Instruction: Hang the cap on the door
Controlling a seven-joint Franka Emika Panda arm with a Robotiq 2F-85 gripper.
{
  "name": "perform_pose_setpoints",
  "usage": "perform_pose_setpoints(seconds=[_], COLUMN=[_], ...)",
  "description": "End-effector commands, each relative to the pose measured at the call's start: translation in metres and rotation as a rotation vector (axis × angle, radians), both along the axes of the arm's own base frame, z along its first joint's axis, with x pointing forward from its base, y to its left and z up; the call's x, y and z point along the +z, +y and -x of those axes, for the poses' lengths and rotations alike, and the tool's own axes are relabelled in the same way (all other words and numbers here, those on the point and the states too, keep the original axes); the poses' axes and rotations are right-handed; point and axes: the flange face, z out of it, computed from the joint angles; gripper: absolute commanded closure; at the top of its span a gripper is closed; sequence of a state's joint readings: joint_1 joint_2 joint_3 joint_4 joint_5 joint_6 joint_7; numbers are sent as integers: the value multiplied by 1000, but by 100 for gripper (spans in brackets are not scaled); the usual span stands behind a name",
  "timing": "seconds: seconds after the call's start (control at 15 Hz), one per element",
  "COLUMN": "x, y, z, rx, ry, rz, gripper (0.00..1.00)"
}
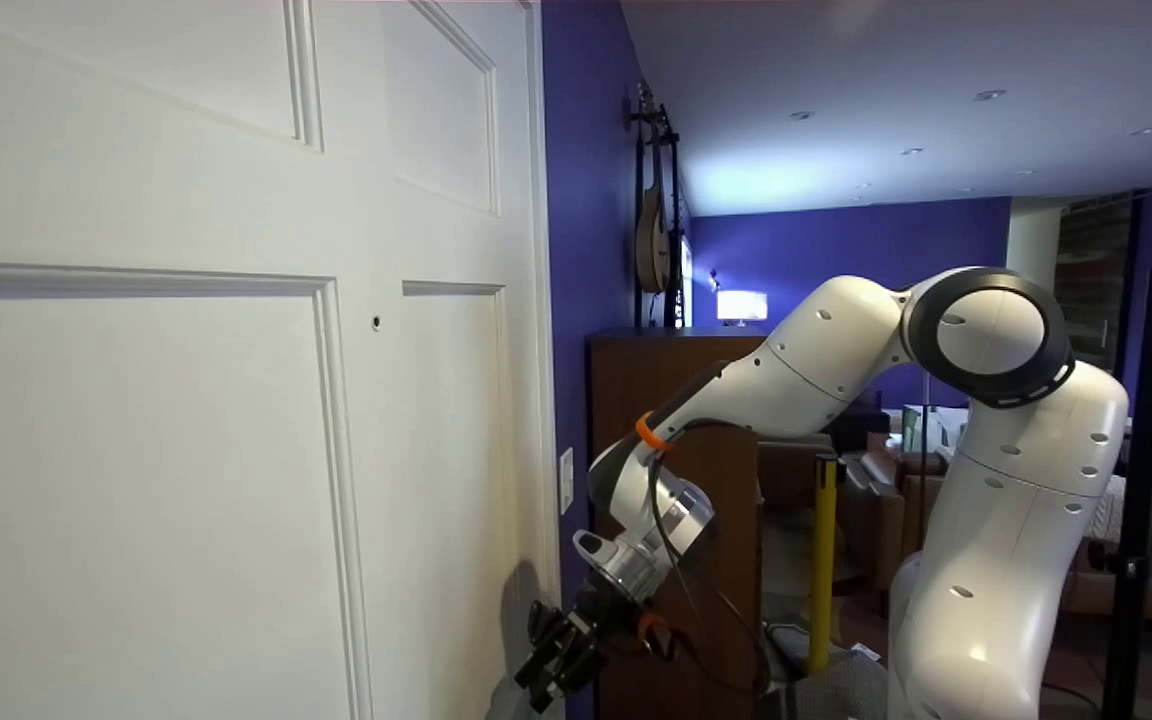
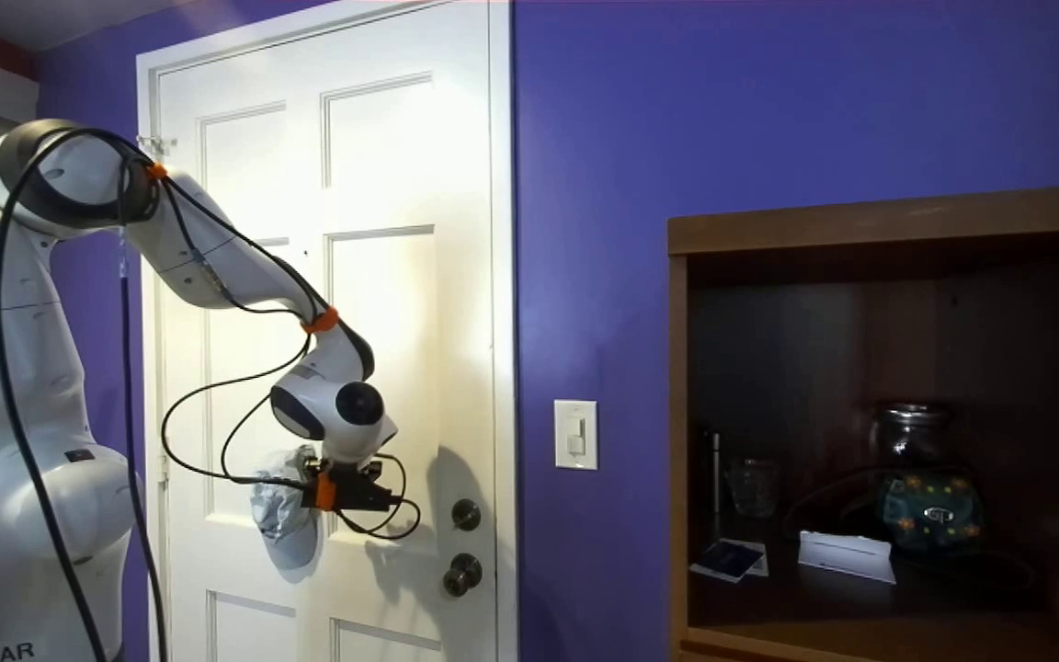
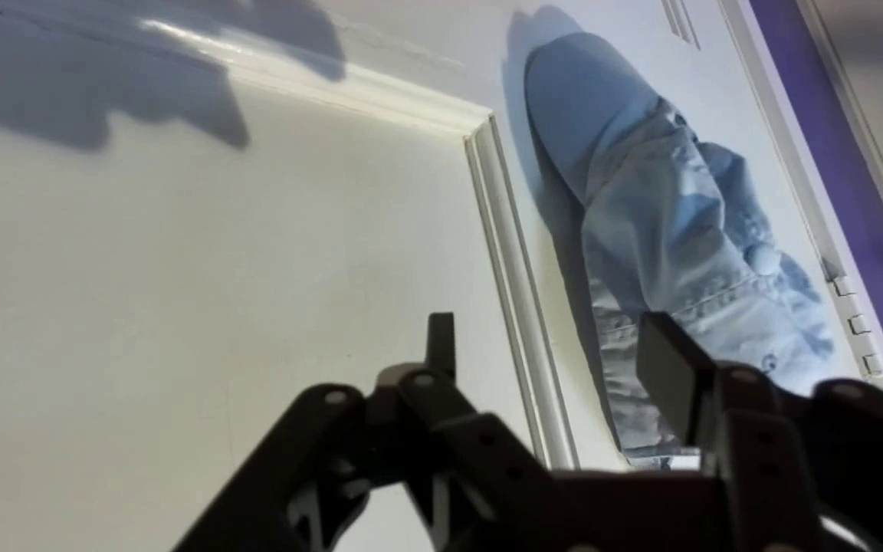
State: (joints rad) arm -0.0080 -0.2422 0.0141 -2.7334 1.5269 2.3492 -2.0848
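The light grey-white cap [image 2: 279, 507] rests flat against the white door [image 2: 381, 313], brim pointing down. Crumpled fabric and the smooth brim of this cap [image 3: 652, 207] fill the upper right of the wrist view. What holds it up there cannot be made out; a small shiny piece shows at its edge near the gripper. My gripper [image 3: 545, 337] is open, with only door and cap fabric seen behind the gap; its right finger overlaps the cap in that view. In an exterior view the gripper [image 1: 548, 668] is close to the door, where the cap does not show.
Door knobs [image 2: 462, 575] sit right of the gripper on the door. Beyond the frame are a light switch [image 2: 575, 434] and a brown cabinet [image 2: 677, 441] with a jar and small bag inside. Loose black cables [image 2: 217, 377] loop around the arm.
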Motion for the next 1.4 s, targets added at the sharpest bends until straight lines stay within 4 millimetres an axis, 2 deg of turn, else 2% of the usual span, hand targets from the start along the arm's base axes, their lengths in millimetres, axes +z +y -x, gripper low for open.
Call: perform_pose_setpoints(seconds=[0.0, 0.13, 0.67, 1.0, 1.33], x=[6, 12, 55, 97, 143], y=[2, 3, 6, 3, -14], z=[-6, -6, -1, 8, 19], rx=[-33, -42, -59, -32, 2], ry=[9, 43, 229, 363, 414], rz=[-16, -34, -61, -55, -28], gripper=[4, 0, 0, 0, 0])
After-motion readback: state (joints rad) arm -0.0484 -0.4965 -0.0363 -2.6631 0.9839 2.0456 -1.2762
